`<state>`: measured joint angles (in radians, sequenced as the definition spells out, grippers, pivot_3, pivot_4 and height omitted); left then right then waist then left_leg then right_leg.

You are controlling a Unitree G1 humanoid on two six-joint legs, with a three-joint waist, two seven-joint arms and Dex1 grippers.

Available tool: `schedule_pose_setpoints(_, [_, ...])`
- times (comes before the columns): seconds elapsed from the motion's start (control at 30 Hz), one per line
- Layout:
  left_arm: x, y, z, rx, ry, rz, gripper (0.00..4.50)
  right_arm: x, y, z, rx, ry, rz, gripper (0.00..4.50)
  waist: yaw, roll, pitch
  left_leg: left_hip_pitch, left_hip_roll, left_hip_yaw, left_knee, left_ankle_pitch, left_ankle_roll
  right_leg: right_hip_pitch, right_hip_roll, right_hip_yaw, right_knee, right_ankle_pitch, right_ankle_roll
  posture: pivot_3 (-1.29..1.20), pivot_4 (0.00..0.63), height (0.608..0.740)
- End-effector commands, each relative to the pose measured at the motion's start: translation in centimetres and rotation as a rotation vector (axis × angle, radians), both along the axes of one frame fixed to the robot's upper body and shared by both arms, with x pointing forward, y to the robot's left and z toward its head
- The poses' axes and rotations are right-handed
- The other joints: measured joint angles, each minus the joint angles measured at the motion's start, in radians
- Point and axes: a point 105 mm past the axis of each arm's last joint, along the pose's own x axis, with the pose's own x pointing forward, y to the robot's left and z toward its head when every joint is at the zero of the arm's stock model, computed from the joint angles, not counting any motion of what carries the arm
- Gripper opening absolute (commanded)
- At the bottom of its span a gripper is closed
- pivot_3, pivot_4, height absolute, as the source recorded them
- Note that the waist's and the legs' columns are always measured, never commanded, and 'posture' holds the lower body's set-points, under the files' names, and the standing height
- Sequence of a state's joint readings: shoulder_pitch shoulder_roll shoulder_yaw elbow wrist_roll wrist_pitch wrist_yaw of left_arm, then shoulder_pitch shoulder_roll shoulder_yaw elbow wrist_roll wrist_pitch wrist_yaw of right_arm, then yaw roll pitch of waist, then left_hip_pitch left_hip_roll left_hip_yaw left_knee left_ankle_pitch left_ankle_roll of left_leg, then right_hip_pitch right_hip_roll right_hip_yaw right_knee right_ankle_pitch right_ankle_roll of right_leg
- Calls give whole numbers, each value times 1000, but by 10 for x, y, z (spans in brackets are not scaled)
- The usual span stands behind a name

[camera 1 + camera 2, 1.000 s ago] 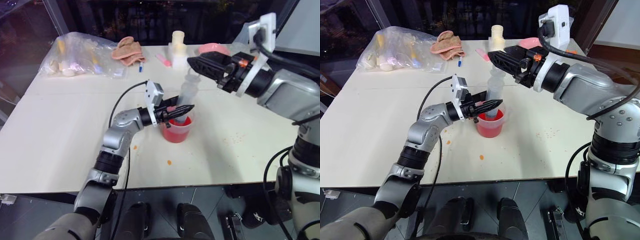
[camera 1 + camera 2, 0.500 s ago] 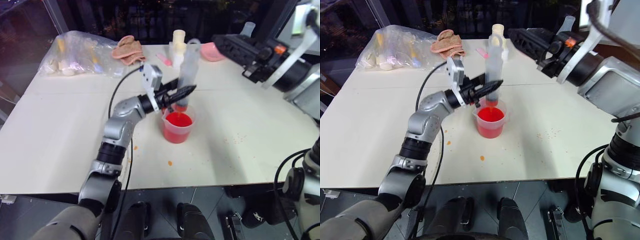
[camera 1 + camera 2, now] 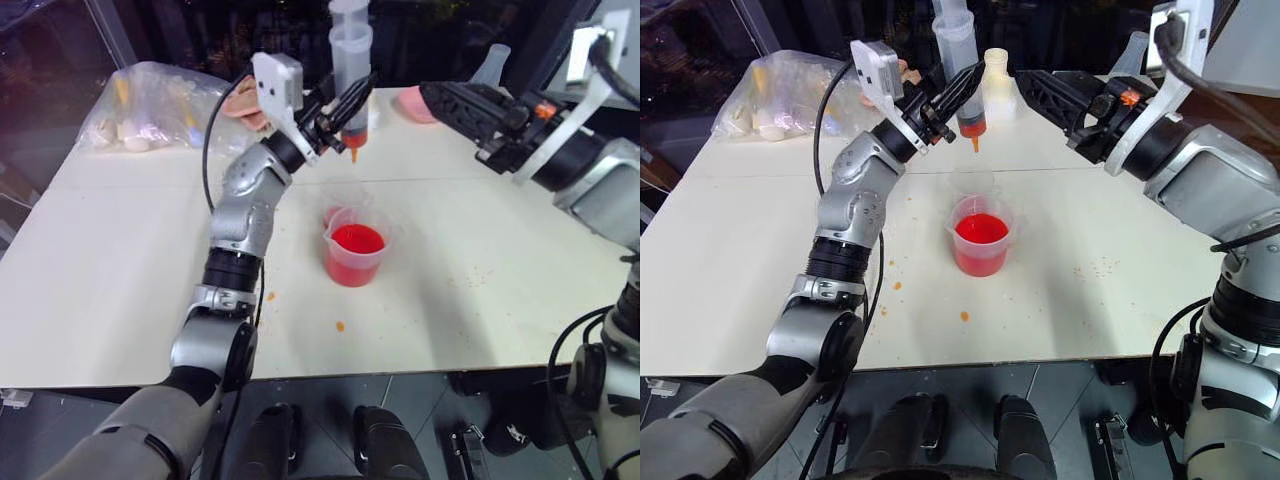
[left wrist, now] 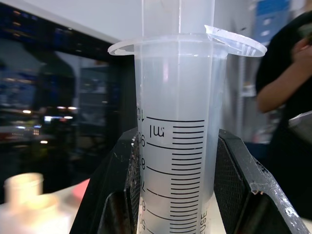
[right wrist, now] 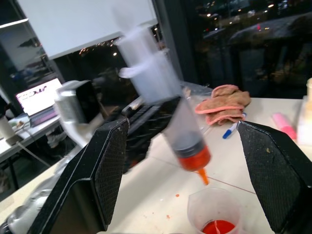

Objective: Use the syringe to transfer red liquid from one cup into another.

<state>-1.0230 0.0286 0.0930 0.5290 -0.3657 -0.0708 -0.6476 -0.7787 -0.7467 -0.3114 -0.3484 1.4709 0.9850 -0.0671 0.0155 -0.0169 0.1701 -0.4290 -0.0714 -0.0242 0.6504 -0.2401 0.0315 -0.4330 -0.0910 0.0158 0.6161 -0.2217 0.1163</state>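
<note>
My left gripper (image 3: 350, 100) is shut on the barrel of the syringe (image 3: 350, 45) and holds it upright, high above the table. The syringe's orange tip (image 3: 353, 152) hangs above the table behind the two cups, and a little red liquid sits at the bottom of the barrel (image 5: 192, 157). Below stands the spouted cup (image 3: 355, 268), about half full of red liquid (image 3: 357, 240). The smaller clear cup (image 3: 970, 183) stands just behind it. My right gripper (image 3: 432, 100) is open, to the right of the syringe and apart from it.
A plastic bag (image 3: 160, 110) of items lies at the table's far left. A pinkish cloth (image 5: 224, 105), a pink marker (image 5: 282, 122) and a white bottle (image 3: 997, 75) sit at the back. A pink bowl (image 3: 410, 100) and a flask (image 3: 490, 65) stand far right. A person's arm (image 4: 287, 73) is beyond the table.
My left gripper has lifted the syringe out of the spouted cup, up and toward the back of the table. My right gripper has drawn back from the plunger to the right.
</note>
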Motion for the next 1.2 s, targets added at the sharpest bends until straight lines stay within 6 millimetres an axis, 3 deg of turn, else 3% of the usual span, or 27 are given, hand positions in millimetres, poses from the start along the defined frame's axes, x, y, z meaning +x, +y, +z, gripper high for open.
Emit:
schedule_pose_setpoints(0.03, [-4, -8, 6, 11, -78, -2, 1479, -4, 3, 12, -15, -73, -5, 3619, -1, 0, 0, 0, 0, 0, 0, 0, 0, 0, 0, 0, -1, 0, 0, 0, 150, 740])
schedule_pose_setpoints(0.2, [0, -17, -26, 84, -70, 11, 1479, 8, 17, 12, -90, -110, -37, 3619, -4, 0, 0, 0, 0, 0, 0, 0, 1, 0, 0, 0, -1, 0, 0, 0, 150, 740])
schedule_pose_setpoints(0.33, [4, -19, -37, 94, -53, 29, 1479, 19, 27, 15, -136, -155, -79, 3619, -4, 0, 0, 0, 0, 0, 0, 0, 1, -1, 0, 0, 0, 0, 0, 0, 150, 740])
schedule_pose_setpoints(0.67, [6, -19, -42, 106, -56, 44, 1479, 43, 44, 17, -128, -179, -132, 3619, -3, 0, 0, 0, -1, 0, 0, 0, 0, -1, 0, 0, 0, 0, 1, 0, 150, 740])
schedule_pose_setpoints(1.07, [6, -18, -45, 106, -49, 48, 1479, 68, 47, 11, -123, -147, -191, 3619, -4, 0, 0, 0, -1, 0, 0, 0, 0, -2, 1, -1, 1, 0, 1, 0, 150, 740])
schedule_pose_setpoints(1.2, [5, -19, -46, 105, -47, 45, 1479, 72, 46, 11, -118, -147, -199, 2286, -5, 0, 0, 0, -1, 0, -1, 0, 0, -2, 3, -1, 1, 0, 1, 0, 150, 740])
